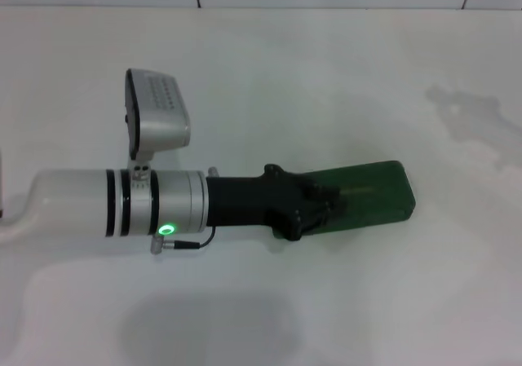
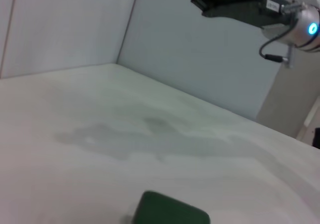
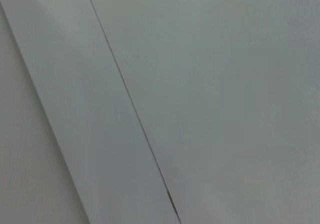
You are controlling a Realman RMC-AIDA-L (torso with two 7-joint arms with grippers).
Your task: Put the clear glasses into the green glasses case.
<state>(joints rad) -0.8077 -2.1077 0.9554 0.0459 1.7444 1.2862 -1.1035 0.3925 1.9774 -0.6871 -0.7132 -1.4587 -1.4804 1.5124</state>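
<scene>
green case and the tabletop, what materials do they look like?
Green glasses case: looks like a hard shell, probably plastic or leatherette, dark green and matte, with rounded corners and no glare. Table: smooth white surface with faint grey blotches, likely laminate or stone; can't tell which.

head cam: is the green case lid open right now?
No. The green glasses case lies shut on the white table, its lid down, with the left pincer over its near end.
</scene>
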